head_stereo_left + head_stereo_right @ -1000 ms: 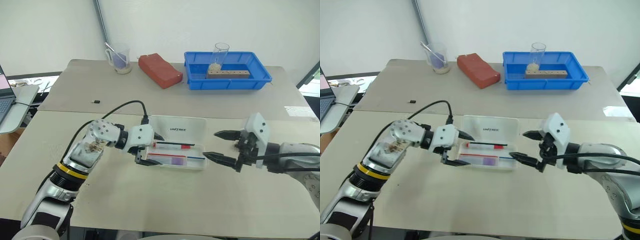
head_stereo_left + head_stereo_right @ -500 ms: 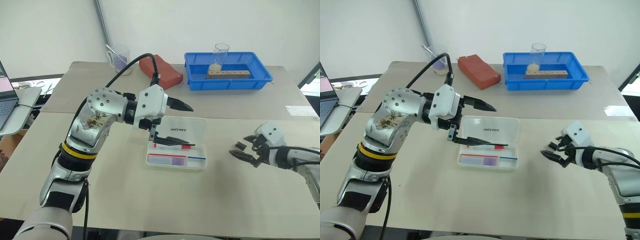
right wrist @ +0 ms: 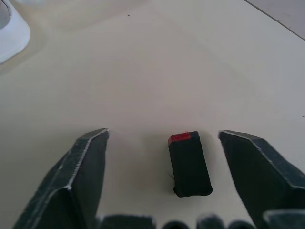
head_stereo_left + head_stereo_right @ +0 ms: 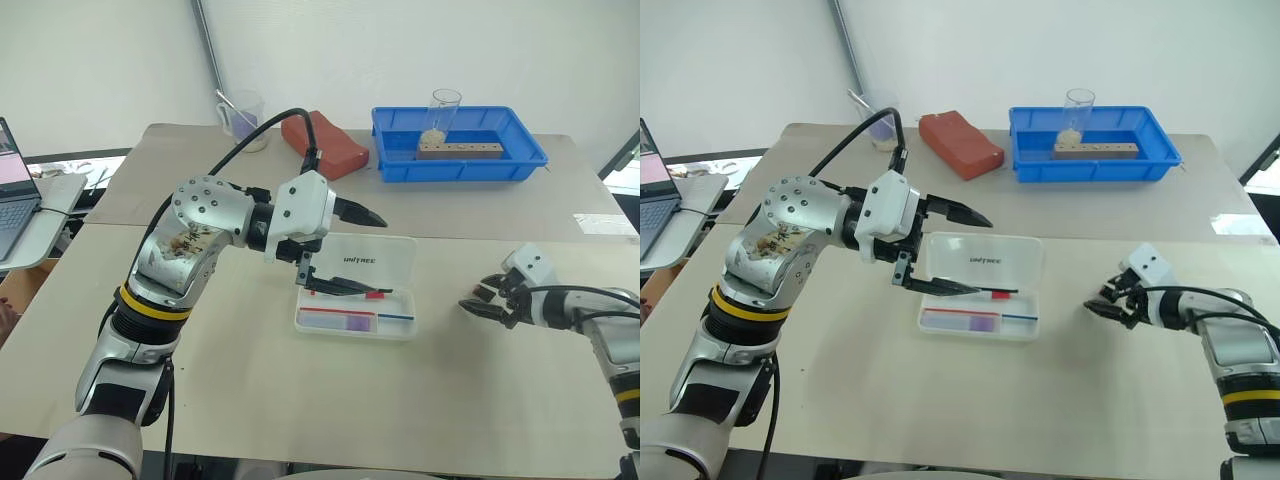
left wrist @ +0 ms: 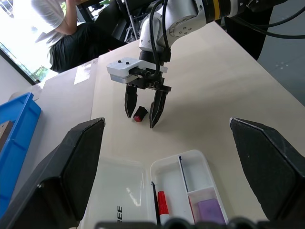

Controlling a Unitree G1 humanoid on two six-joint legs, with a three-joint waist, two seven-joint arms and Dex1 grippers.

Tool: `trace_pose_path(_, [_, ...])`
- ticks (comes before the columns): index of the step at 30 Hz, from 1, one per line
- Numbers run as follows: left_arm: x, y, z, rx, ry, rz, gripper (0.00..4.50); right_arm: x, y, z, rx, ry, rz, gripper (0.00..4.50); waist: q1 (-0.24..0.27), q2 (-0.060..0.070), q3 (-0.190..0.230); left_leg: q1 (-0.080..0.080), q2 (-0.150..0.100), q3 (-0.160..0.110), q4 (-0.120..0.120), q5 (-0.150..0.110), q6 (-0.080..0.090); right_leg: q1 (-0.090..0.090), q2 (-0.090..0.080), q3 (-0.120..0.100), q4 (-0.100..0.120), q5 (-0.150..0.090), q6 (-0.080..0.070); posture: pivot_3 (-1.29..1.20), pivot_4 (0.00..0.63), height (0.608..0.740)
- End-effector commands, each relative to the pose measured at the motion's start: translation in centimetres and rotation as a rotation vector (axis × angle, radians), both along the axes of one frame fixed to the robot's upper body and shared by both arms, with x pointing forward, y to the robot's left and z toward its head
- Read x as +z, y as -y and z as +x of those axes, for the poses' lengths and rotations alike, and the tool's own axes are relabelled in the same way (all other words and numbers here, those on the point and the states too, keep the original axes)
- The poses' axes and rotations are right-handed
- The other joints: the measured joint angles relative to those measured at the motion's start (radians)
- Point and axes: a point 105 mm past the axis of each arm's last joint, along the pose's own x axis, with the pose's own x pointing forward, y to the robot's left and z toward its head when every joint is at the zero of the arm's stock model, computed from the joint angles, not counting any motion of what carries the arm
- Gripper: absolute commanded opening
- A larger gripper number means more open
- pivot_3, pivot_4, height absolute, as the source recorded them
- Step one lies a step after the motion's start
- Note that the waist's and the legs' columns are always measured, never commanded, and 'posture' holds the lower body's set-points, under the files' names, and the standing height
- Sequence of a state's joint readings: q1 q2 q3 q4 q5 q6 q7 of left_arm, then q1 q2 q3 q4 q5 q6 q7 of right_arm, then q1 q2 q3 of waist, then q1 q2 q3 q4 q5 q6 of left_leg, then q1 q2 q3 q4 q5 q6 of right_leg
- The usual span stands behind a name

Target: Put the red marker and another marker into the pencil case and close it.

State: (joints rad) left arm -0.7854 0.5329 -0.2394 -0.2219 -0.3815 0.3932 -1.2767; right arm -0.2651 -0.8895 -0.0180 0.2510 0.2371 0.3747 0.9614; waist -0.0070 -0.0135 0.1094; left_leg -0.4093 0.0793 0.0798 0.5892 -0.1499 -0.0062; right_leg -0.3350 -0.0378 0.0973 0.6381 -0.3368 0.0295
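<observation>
The pencil case [image 4: 378,262] lies open at the table's middle, its lid flat behind the tray. In the tray lie the red marker [image 4: 347,293] and a lavender block [image 4: 348,323], beside a thin blue stick [image 5: 183,168]. My left gripper [image 4: 353,250] hangs open above the case, pointing right and holding nothing. My right gripper [image 4: 482,300] is low over the table to the right of the case. It is open, its fingers on either side of a small black block with a red end [image 3: 189,164], with a gap on each side.
A blue tray [image 4: 460,172] with a wooden block and a glass [image 4: 440,115] stands at the back right. A red brick-shaped thing [image 4: 322,140] and a beaker [image 4: 240,115] stand at the back. A laptop [image 4: 15,190] sits at far left. A person [image 5: 62,28] shows beyond the table.
My left gripper has risen from the case's tray to hang above it. My right gripper has swung right and down to the table around the small black block, and its fingers have narrowed.
</observation>
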Motion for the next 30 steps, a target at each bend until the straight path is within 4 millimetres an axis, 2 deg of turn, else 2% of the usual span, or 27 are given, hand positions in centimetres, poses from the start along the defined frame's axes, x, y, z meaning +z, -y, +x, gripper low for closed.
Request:
trace_pose_path(1, [0.7, -0.2, -0.4, -0.003, 0.028, -0.017, 4.50, 1.1, 0.3, 0.1, 0.011, 0.032, 0.000, 2.36, -0.001, 0.000, 0.000, 0.000, 0.000, 0.000, 0.000, 0.000, 0.000, 0.000, 0.000, 0.000, 0.000, 0.000, 0.000, 0.00, 0.150, 0.740])
trace_pose_path(5, [0.6, -0.3, -0.3, 0.005, 0.026, -0.017, 4.50, 1.2, 1.0, 0.0, -0.006, 0.033, -0.011, 0.91, -0.001, 0.000, 0.000, 0.000, 0.000, 0.000, 0.000, 0.000, 0.000, 0.000, 0.000, 0.000, 0.000, 0.000, 0.000, 0.00, 0.150, 0.740])
trace_pose_path(7, [0.6, -0.4, -0.2, 0.010, 0.025, -0.018, 4.50, 1.4, 1.4, 0.0, -0.013, 0.034, -0.015, 0.32, 0.000, 0.000, 0.000, 0.000, 0.000, 0.000, 0.000, 0.000, 0.000, 0.000, 0.000, 0.000, 0.000, 0.000, 0.000, 0.00, 0.150, 0.740])
trace_pose_path(10, [0.7, -0.4, 0.0, 0.018, 0.025, -0.024, 4.50, 1.9, 1.2, -0.1, 0.007, 0.045, -0.007, 0.27, 0.000, 0.000, 0.000, 0.000, 0.000, 0.000, 0.000, 0.000, 0.000, 0.000, 0.000, 0.000, 0.000, 0.000, 0.000, 0.00, 0.150, 0.740])
trace_pose_path(12, [0.7, -0.7, 0.1, 0.027, 0.025, -0.024, 4.50, 2.7, 0.0, -0.2, 0.069, 0.058, 0.001, 0.27, -0.002, 0.000, 0.000, 0.000, 0.000, 0.000, 0.000, 0.000, 0.000, 0.000, 0.000, 0.000, 0.000, 0.000, 0.000, 0.00, 0.150, 0.740])
trace_pose_path(14, [0.4, -1.2, 0.4, 0.047, 0.006, -0.023, 4.50, 3.9, -2.8, -1.0, 0.185, 0.054, 0.035, 0.27, -0.004, 0.002, 0.000, 0.000, 0.000, 0.000, 0.000, 0.000, 0.000, 0.000, 0.000, 0.000, 0.000, 0.000, 0.000, 0.00, 0.150, 0.740])
trace_pose_path(17, [-1.0, -2.5, 0.4, 0.076, -0.024, 0.014, 4.50, 5.8, -8.0, -2.4, 0.369, 0.070, 0.087, 0.27, -0.013, 0.004, 0.001, 0.001, 0.000, -0.001, -0.001, 0.000, 0.000, 0.000, 0.001, 0.000, 0.001, 0.000, 0.000, 0.00, 0.150, 0.740])
trace_pose_path(20, [-2.4, -3.9, 0.1, 0.096, -0.049, 0.063, 4.50, 6.5, -11.6, -3.6, 0.493, 0.076, 0.104, 0.27, -0.010, 0.003, 0.001, 0.002, 0.001, -0.002, -0.002, 0.000, 0.000, 0.000, 0.002, 0.000, 0.001, 0.000, 0.000, 0.00, 0.150, 0.740])
trace_pose_path(22, [-3.6, -4.8, -0.7, 0.091, -0.076, 0.107, 4.50, 6.2, -13.8, -4.6, 0.588, 0.062, 0.098, 0.27, -0.008, 0.003, 0.001, 0.002, 0.001, -0.002, -0.002, 0.000, 0.000, 0.000, 0.002, 0.000, 0.001, -0.001, 0.000, 0.00, 0.150, 0.740])
trace_pose_path(24, [-4.1, -5.0, -1.3, 0.082, -0.092, 0.125, 4.50, 5.9, -14.6, -5.2, 0.630, 0.045, 0.089, 0.27, -0.002, 0.003, 0.001, 0.002, 0.001, -0.002, -0.002, -0.001, -0.001, 0.000, 0.001, 0.000, 0.001, -0.001, -0.001, 0.00, 0.150, 0.740])
trace_pose_path(26, [-4.9, -5.0, -2.4, 0.065, -0.102, 0.144, 4.50, 4.3, -15.2, -5.8, 0.685, 0.009, 0.047, 0.27, 0.009, 0.001, 0.003, 0.001, 0.000, -0.002, -0.002, -0.001, -0.001, -0.002, 0.000, -0.001, 0.000, -0.001, -0.001, 0.00, 0.150, 0.740])
trace_pose_path(30, [-5.2, -4.9, -2.9, 0.076, -0.103, 0.142, 4.50, 3.3, -14.9, -5.7, 0.713, -0.012, -0.001, 0.27, 0.017, 0.000, 0.003, 0.001, 0.000, -0.002, -0.001, -0.001, -0.001, -0.001, -0.002, -0.001, -0.007, 0.000, -0.001, 0.00, 0.150, 0.740])
